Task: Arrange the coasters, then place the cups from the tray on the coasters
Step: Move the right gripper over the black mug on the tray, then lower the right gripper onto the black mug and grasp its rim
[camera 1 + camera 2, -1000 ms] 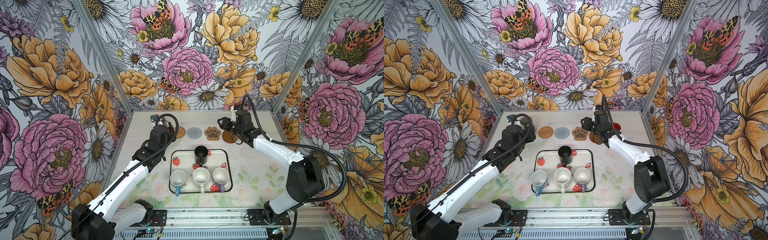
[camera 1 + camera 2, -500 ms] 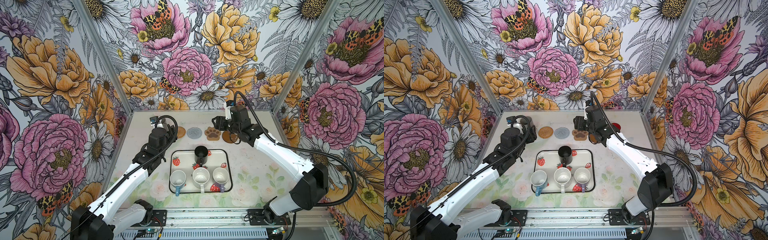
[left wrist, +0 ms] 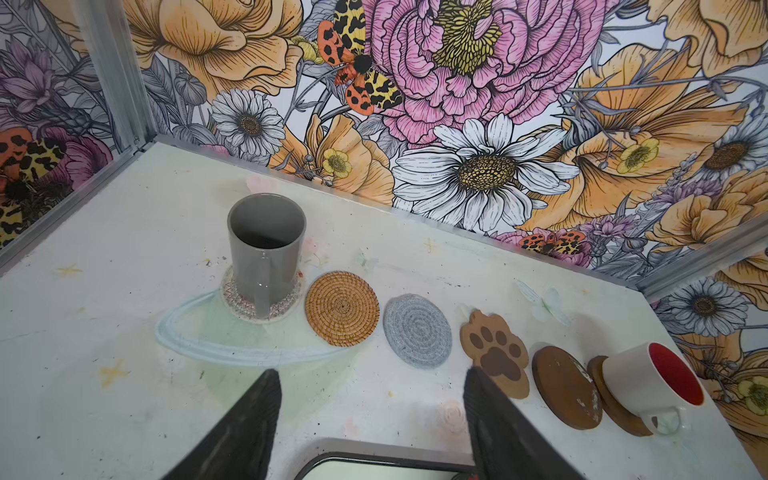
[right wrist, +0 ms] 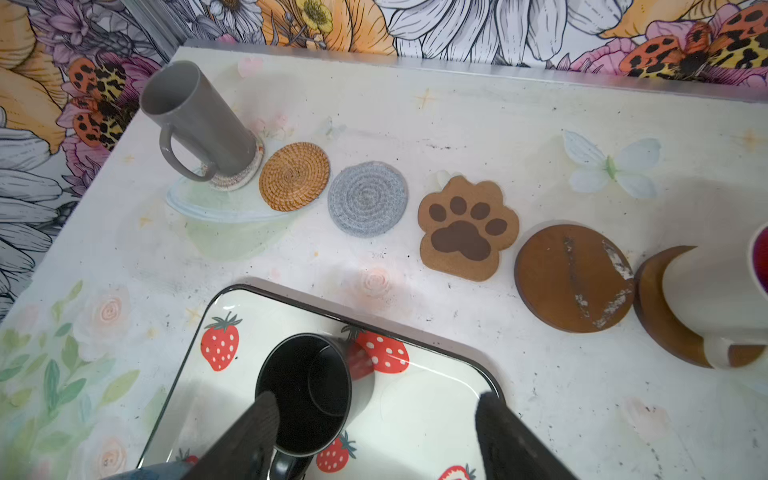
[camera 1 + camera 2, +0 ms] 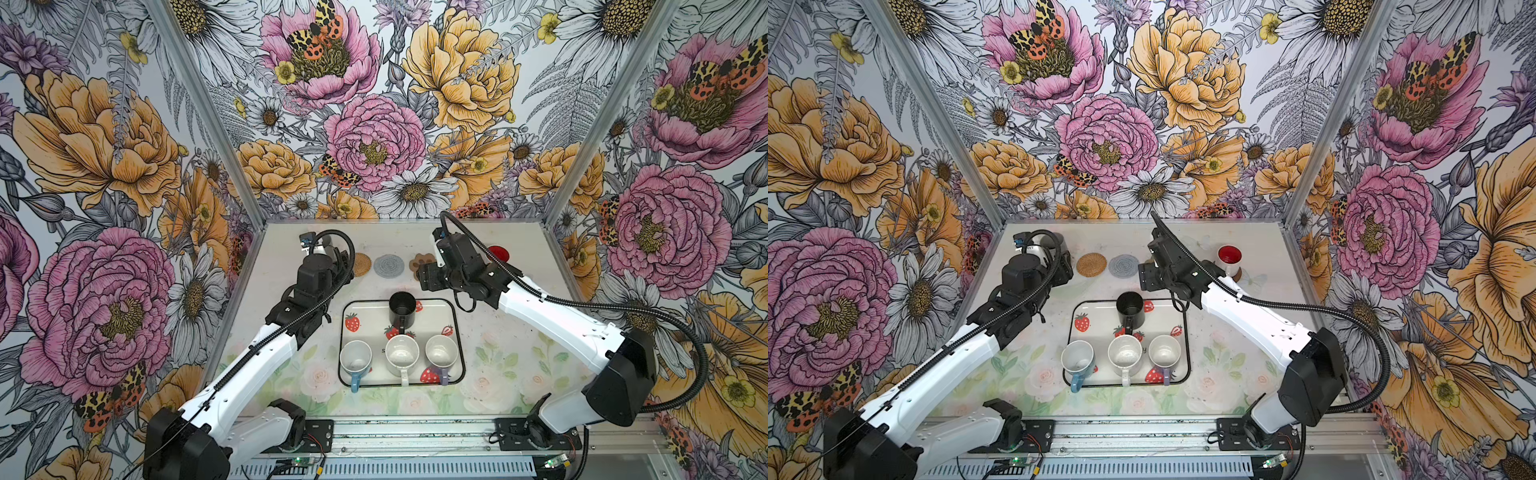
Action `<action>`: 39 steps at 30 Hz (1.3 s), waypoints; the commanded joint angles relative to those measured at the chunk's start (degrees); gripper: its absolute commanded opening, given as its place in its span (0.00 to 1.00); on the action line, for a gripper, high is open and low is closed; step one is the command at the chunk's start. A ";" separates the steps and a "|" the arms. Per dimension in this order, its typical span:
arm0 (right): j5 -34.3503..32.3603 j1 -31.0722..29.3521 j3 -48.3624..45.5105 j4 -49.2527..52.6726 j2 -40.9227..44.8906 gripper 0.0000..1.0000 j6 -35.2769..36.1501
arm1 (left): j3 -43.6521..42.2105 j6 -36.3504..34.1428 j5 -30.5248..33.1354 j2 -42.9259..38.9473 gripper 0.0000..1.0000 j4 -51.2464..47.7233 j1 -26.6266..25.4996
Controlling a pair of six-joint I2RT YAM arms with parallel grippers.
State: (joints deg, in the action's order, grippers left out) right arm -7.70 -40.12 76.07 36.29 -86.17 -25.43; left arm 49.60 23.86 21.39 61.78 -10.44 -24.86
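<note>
Right claw (image 4: 376, 409), jaws spread and empty, has swung away from the red-lined cup (image 5: 1229, 258) toward the black cup (image 4: 305, 386) on the tray (image 4: 419, 411); left claw (image 3: 370, 380) gapes empty, short of the grey cup (image 3: 266, 249).

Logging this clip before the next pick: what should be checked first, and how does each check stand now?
1. grey mug upright on the patterned coaster: ok.
2. red-lined white mug on the end brown disc: ok.
3. rattan coaster, grey woven coaster, paw coaster and other brown disc free: ok.
4. left gripper and right gripper open, empty: ok.
5. black mug upright on the tray, near the right gripper: ok.
</note>
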 commanded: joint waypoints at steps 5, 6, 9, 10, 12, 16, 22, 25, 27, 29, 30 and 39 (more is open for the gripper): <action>-2.20 -2.97 -3.06 1.09 -1.13 0.80 -3.97 | -0.42 -0.12 -2.48 0.44 0.71 2.26 0.50; -2.15 -3.51 -3.11 1.14 -1.39 0.83 -4.09 | -0.40 -0.13 -2.56 0.66 0.71 2.26 0.51; -2.05 -4.75 -3.38 1.07 -1.93 0.87 -4.86 | -0.26 -0.08 -2.49 0.80 0.71 1.78 0.44; -2.05 -4.96 -3.55 1.12 -1.96 0.87 -5.00 | -0.31 -0.18 -2.36 0.79 0.71 1.66 0.50; -1.85 -4.99 -3.80 1.15 -2.27 0.87 -5.33 | -0.43 -0.21 -2.14 0.49 0.71 1.39 0.52; -1.35 -7.48 -4.24 1.10 -2.73 0.86 -6.35 | -0.78 -0.16 -2.05 0.09 0.71 1.38 0.64; -0.40 -9.21 -4.96 1.14 -3.95 0.85 -7.70 | -0.98 -0.12 -2.14 -0.24 0.71 1.12 0.65; 0.40 -9.89 -5.32 1.09 -4.57 0.84 -8.20 | -1.17 -0.13 -2.15 -0.26 0.71 1.12 0.77; 0.91 -10.23 -5.54 1.05 -5.01 0.83 -8.79 | -1.17 -0.20 -2.23 -0.24 0.71 1.12 0.86; 1.52 -10.63 -5.50 1.01 -5.74 0.82 -9.40 | -1.24 -0.10 -2.23 -0.24 0.71 1.12 1.03; 1.72 -10.83 -5.41 1.01 -6.13 0.82 -9.55 | -1.35 -0.13 -2.36 -0.25 0.71 1.12 1.13; 2.34 -11.81 -5.23 0.58 -9.28 0.81 -11.99 | -1.61 -0.02 -2.67 -0.19 0.72 1.29 1.40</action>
State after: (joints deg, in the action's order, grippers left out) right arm -5.63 -51.44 70.63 37.47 -94.83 -35.81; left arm 48.90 23.88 19.86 62.46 -10.02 -24.08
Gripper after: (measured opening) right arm 0.815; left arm 0.715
